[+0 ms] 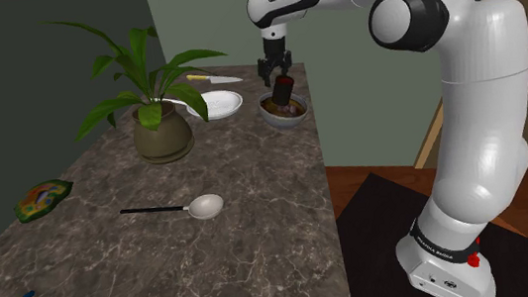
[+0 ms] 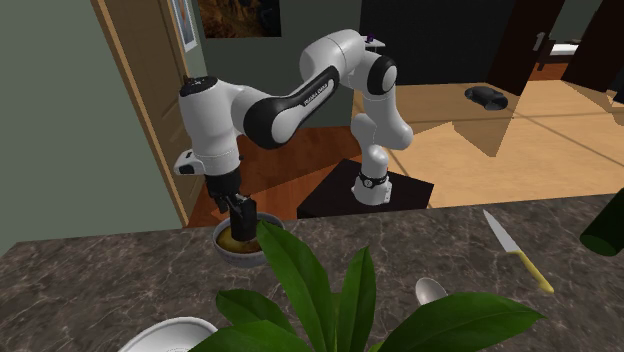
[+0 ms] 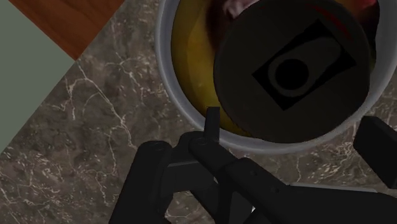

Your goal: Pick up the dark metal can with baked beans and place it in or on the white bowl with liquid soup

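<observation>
Pincer [image 1: 276, 75] released: black fingers [image 3: 212, 124] stand apart, w/ nothing clasped, just above the dark can [image 1: 284, 90]. Can sits tilted inside the white bowl [image 1: 271, 113], its base in yellow soup [image 3: 191, 57], round top toward the wrist cam. Bowl is at far end of the marble worktop [image 1: 213, 257], near the edge, beside a white plate [image 1: 220, 104] and a potted plant [image 1: 160, 123].

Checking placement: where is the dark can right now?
In the shoulder view, the dark can is in the bowl under the gripper, right of the white plate.
</observation>
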Robot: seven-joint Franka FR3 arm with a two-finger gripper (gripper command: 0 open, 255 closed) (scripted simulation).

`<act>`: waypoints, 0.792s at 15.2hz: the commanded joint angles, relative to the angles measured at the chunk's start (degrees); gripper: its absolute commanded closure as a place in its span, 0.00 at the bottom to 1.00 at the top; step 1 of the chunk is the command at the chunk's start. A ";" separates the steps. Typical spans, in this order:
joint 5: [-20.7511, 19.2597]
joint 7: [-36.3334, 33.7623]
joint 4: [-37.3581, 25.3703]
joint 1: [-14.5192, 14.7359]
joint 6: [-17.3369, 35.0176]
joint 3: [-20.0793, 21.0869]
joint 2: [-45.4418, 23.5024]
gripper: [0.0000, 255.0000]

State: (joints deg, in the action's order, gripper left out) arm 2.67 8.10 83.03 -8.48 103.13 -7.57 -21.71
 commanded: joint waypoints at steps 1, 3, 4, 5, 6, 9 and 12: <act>-0.01 0.01 0.05 -0.01 0.00 0.00 -0.01 0.00; 0.00 0.02 0.03 -0.01 -0.01 -0.01 -0.01 0.00; 0.00 -0.01 -0.08 0.00 -0.05 0.01 -0.09 0.00; -0.01 -0.04 -2.01 -0.04 -1.97 -0.01 -0.09 0.00; -0.01 -0.06 -4.08 -0.10 -3.95 -0.03 -0.19 0.00; 0.03 -0.08 -8.19 -0.25 -7.61 -0.05 -0.63 0.00; 0.03 -0.08 -8.19 -0.25 -7.61 -0.05 -0.63 0.00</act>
State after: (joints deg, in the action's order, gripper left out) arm 2.71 8.02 74.85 -8.74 95.58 -7.62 -22.38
